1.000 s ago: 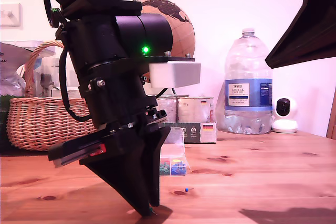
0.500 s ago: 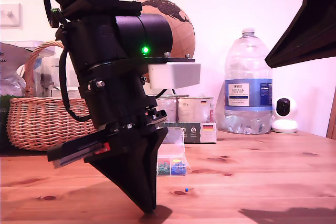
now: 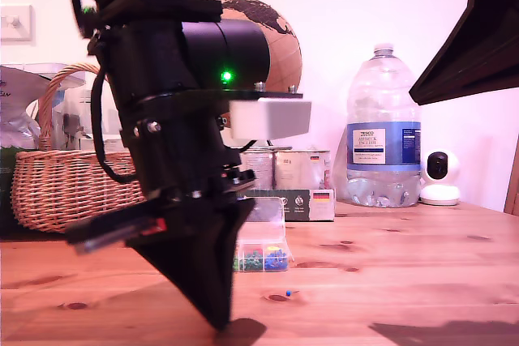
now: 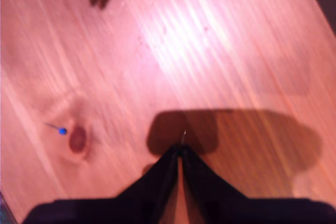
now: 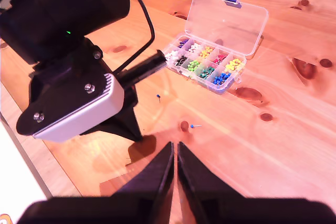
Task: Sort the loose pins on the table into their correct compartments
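My first gripper (image 4: 180,149) is shut on a loose pin whose thin metal shaft (image 4: 184,136) pokes out past the fingertips; its head is hidden. In the exterior view that gripper (image 3: 220,323) points down at the table (image 3: 405,281), its tip at the wood. A blue pin (image 4: 62,130) lies beside a dark knot, also seen as a blue pin (image 5: 192,126) and a blue pin (image 3: 288,292). A second blue pin (image 5: 157,96) lies nearer the clear box (image 5: 207,61), whose compartments hold coloured pins and whose lid (image 5: 226,22) is open. My second gripper (image 5: 175,145) is shut and empty, high above.
At the back stand a wicker basket (image 3: 65,184), a globe (image 3: 276,30), tins (image 3: 284,169), a big water bottle (image 3: 383,135) and a small white camera (image 3: 440,177). The second arm (image 3: 474,38) hangs at the exterior view's upper right. Knots (image 5: 307,69) mark the wood.
My first gripper has shifted a little toward the exterior view's left, its tip still low at the table. More of the pin box now shows behind it.
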Motion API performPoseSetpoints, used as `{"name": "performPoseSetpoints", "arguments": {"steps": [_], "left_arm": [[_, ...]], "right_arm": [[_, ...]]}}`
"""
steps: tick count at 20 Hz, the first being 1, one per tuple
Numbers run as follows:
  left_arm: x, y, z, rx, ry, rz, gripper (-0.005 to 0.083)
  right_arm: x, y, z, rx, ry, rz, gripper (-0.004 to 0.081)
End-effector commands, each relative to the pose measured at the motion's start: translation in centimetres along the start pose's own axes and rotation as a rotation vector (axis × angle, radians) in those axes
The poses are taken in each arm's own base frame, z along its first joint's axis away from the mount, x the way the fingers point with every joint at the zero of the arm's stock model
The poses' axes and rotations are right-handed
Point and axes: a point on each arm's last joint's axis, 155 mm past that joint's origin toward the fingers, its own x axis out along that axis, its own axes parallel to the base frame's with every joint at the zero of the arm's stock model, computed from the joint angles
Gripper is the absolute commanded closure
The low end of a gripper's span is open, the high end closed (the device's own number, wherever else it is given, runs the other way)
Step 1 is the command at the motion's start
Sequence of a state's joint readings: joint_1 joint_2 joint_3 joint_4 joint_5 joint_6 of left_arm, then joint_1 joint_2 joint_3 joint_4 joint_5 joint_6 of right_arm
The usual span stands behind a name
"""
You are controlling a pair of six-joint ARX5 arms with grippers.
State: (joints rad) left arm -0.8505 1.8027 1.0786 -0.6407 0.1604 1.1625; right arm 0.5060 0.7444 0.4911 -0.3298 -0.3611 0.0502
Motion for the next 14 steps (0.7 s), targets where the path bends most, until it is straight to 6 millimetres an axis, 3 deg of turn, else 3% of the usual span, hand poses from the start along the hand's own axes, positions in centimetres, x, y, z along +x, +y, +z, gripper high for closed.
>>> {"name": "performPoseSetpoints", "arguments": {"steps": [1,6,14], "left_arm": [[-0.2,0.1,-0.1,-0.007,0.014,-0.002,0.0793],[-2.0,1.5,0.4,-0.009,0.010,0.060,0.0793],[-4.4,5.6,-0.5,-0.058,0.030,0.189,0.0793]], "right_arm": [[0.3,0.1,-0.9,0.003,0.022,0.010,0.0780],[1.0,0.6,-2.8,0.057,0.105,0.034,0.0780],[3.3,1.0,-5.7,0.094,0.241,0.059,0.0780]]}}
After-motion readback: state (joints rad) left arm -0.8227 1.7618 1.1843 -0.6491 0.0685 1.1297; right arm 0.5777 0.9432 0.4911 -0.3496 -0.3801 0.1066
